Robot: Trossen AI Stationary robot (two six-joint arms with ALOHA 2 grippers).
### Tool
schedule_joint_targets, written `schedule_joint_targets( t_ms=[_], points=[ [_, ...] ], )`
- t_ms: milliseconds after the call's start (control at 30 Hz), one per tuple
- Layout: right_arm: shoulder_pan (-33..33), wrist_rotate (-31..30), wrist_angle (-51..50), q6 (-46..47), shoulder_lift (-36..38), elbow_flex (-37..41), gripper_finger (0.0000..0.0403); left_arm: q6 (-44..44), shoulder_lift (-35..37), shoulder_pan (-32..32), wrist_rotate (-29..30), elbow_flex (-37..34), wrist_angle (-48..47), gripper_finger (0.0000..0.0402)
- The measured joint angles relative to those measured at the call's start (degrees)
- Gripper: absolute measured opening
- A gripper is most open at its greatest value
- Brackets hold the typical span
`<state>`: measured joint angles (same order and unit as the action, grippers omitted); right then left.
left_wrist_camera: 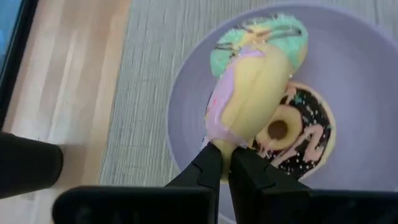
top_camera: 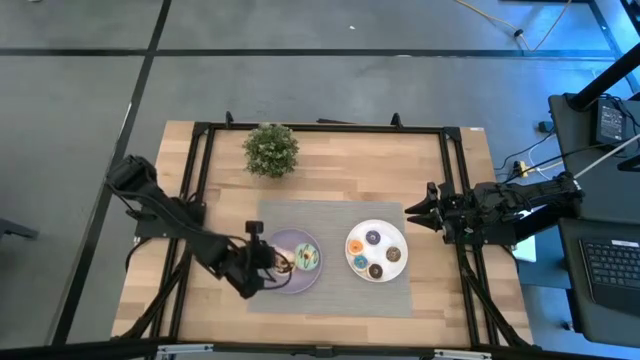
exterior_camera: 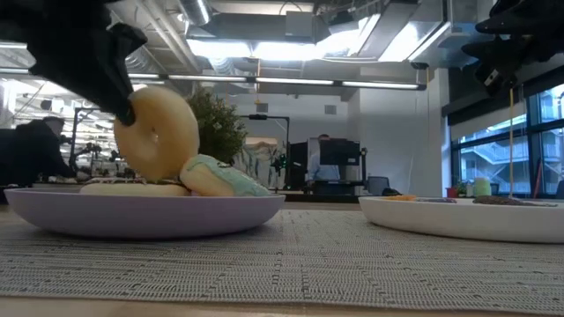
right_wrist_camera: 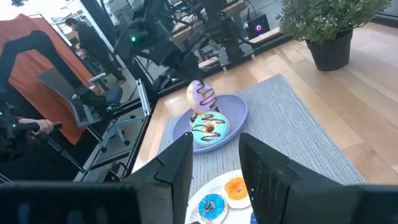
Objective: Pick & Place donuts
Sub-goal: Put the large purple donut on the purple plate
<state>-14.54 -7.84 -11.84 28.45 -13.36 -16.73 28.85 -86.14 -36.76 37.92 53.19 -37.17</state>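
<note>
The pink donut (left_wrist_camera: 249, 93) is standing up on its edge over the lilac plate (left_wrist_camera: 367, 106), and we see the left gripper (left_wrist_camera: 225, 163) pinching its rim with both fingers squeezed tight on it. From the low view the same donut (exterior_camera: 157, 132) is tilted up in the air, with its lower edge just beside the green donut (exterior_camera: 220, 176) that lies on the plate (exterior_camera: 141, 211). We see the green donut (left_wrist_camera: 273, 37) leaning at the right side of the plate, and a chocolate donut with pale squiggles (left_wrist_camera: 298, 127) lying flat under the pink one. From above, the lilac plate (top_camera: 285, 243) sits on the left part of a grey mat (top_camera: 330, 290), and the white plate (top_camera: 358, 262) sits beside it on the right. The white plate holds the tiny donuts: an orange one (top_camera: 355, 246), a purple one (top_camera: 373, 238), a blue one (top_camera: 359, 262), and two brown ones (top_camera: 394, 254) that we cannot tell apart well. The right gripper (top_camera: 415, 213) waits off the mat near the right edge of the table, well apart from the plates; its fingers (right_wrist_camera: 180, 165) are partly open and we see nothing between them. A little potted plant (top_camera: 271, 149) stands at the far side of the wooden table (top_camera: 340, 160). Across the room, a person (right_wrist_camera: 84, 34) stands by some desks.
</note>
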Motion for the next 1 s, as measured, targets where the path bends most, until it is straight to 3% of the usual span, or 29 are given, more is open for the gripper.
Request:
schedule_joint_targets(
  t_ms=[233,433,800,1000],
  points=[
    [0.0,0.0,0.1,0.0,0.0,0.0,0.0132,-2.9,-4.2,-1.5,-2.0,0.0,0.1,0.0018],
    [0.0,0.0,0.1,0.0,0.0,0.0,0.0132,-2.7,-3.2,-1.9,-7.8,0.0,1.9,0.0039],
    [0.0,-0.1,0.0,0.0,0.0,0.0,0.0132,-6.1,-2.2,-0.8,-8.2,0.0,3.6,0.0066],
    [0.0,-0.1,0.0,0.0,0.0,0.0,0.0132,-5.6,-2.2,0.7,-13.4,0.0,3.7,0.0096]
  ],
)
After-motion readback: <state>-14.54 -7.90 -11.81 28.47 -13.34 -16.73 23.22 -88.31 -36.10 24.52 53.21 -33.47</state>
